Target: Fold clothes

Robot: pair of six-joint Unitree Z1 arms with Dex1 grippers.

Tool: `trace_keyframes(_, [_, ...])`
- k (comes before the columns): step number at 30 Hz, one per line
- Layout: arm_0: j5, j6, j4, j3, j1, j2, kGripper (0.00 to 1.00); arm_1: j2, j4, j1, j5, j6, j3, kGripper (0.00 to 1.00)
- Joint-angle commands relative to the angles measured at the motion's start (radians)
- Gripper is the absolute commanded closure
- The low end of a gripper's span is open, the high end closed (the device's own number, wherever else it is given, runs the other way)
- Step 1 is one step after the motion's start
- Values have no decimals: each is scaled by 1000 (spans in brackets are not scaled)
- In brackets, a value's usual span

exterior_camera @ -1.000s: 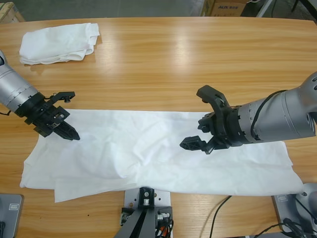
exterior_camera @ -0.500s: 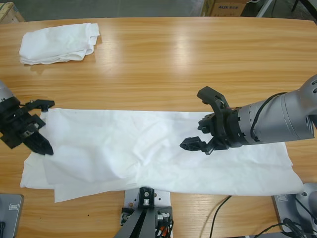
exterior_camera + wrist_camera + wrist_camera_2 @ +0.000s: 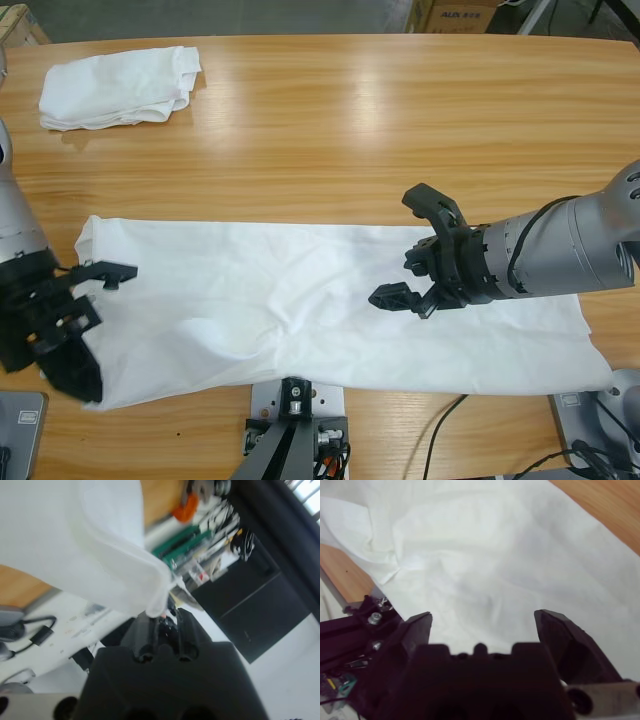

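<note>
— What is the left gripper [image 3: 75, 335] doing?
— Its jaws are opening, letting go of the near left corner of the spread T-shirt [image 3: 330, 305]. In the left wrist view a thin fold of white cloth [image 3: 100, 555] ends at the tips of the black jaws, and the camera is tilted so that shelves and room clutter show behind it. From above, the gripper sits at the table's near left edge.

— And the right gripper [image 3: 415, 250]?
— Wide apart, holding nothing. It is over the right half of the shirt; the right wrist view looks down on wrinkled white fabric [image 3: 485, 560] between its jaws. I cannot tell whether the lower jaw tip touches the cloth.

— How does the shirt look?
— It lies as one long white band along the near side of the table [image 3: 350, 130], from the left end almost to the right end. There are soft creases near the middle, and the left end is drawn in toward the left gripper. Its near right corner lies close to the table's near edge.

— Anything else on the table?
— A folded white bundle [image 3: 120, 85] at the far left corner, well apart from the shirt. Bare wood shows across the far half, from the bundle to the right end.
</note>
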Motion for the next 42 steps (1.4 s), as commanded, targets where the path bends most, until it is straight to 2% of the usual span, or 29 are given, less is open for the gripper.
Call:
trace_keyframes(1, [-1, 181, 106, -106, -198, -106, 377, 27, -30, -9, 12, 20, 36, 156])
trace_keyframes(2, [44, 174, 103, -125, -207, -124, 335, 26, -30, -9, 11, 21, 37, 156])
trace_keyframes(4, [129, 83, 54, -160, -184, -151, 326, 27, -32, -9, 12, 27, 38, 156])
trace_keyframes(8, [429, -179, -40, -252, -176, -197, 345, 12, -33, -9, 8, 34, 44, 156])
trace_keyframes(10, [472, -208, -95, -272, -176, -174, 345, -3, -33, -9, 6, 41, 59, 156])
trace_keyframes(16, [457, -121, -224, -277, -226, -71, 345, -48, -35, -9, 2, 55, 107, 156])
trace_keyframes(22, [408, -123, -246, -296, -302, 0, 348, -53, -53, -9, 0, 65, 119, 156])
trace_keyframes(31, [386, -202, -225, -248, -306, 42, 403, -65, -53, -9, 0, 68, 133, 156])
trace_keyframes(33, [384, -227, -223, -237, -306, 49, 463, -67, -53, -9, 0, 69, 133, 156])
trace_keyframes(42, [325, -245, -231, -219, -306, 89, 478, -68, -58, -9, 0, 76, 138, 156])
